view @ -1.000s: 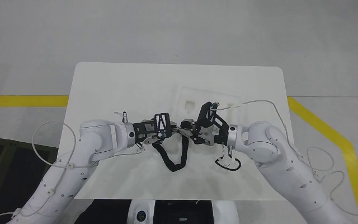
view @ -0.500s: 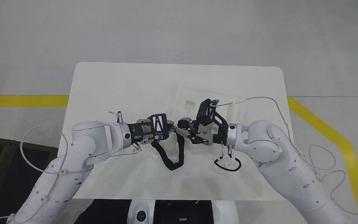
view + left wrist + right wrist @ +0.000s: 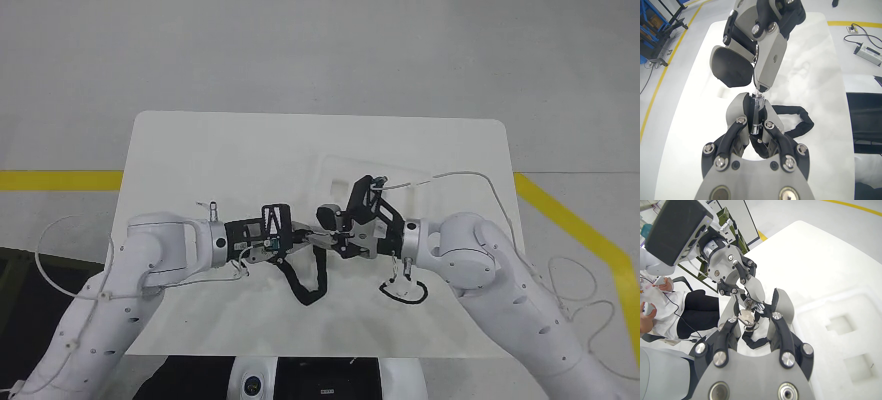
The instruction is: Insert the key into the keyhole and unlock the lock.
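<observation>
My left gripper [image 3: 755, 100] is shut on the chrome lock cylinder [image 3: 756, 113], which it holds above the table's middle. The lock's black sleeved cable [image 3: 800, 123] hangs from it in a loop [image 3: 305, 283] above the table. The silver key [image 3: 746, 316] sits with its blade in the keyhole [image 3: 749, 303], and its ring [image 3: 752, 327] dangles below. My right gripper [image 3: 756, 297] faces the lock end-on and is open. One of its fingers [image 3: 730, 313] rests beside the key's head and the other [image 3: 783, 306] stands well clear. In the top view both grippers meet [image 3: 310, 235].
A white foam tray [image 3: 345, 175] with square recesses [image 3: 840, 323] lies on the white table [image 3: 200, 160] just behind the grippers. The table's front edge runs close below the hanging cable loop. Bare table lies to the left and the far right.
Both grippers and the lock have shifted a little to the left. The left wrist has turned, and the cable loop swung with it.
</observation>
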